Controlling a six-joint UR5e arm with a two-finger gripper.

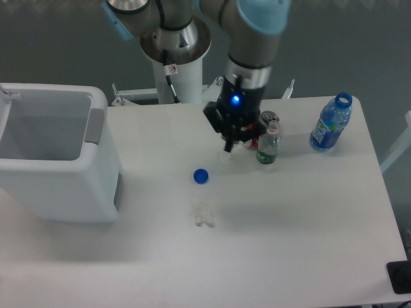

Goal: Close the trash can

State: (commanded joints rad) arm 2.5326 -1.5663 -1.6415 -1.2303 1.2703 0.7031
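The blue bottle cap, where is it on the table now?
The blue bottle cap lies mid-table, between the trash can and the claw.

1. White table (308,244), seen from above.
2. Blue bottle cap (201,175), lying flat near the table's middle.
3. Small crumpled clear wrapper (203,215), just in front of the cap.
4. Blue-labelled open bottle (331,124), upright near the right far corner.
5. Small clear bottle (268,145), upright, with cans (268,118) close behind, partly hidden.
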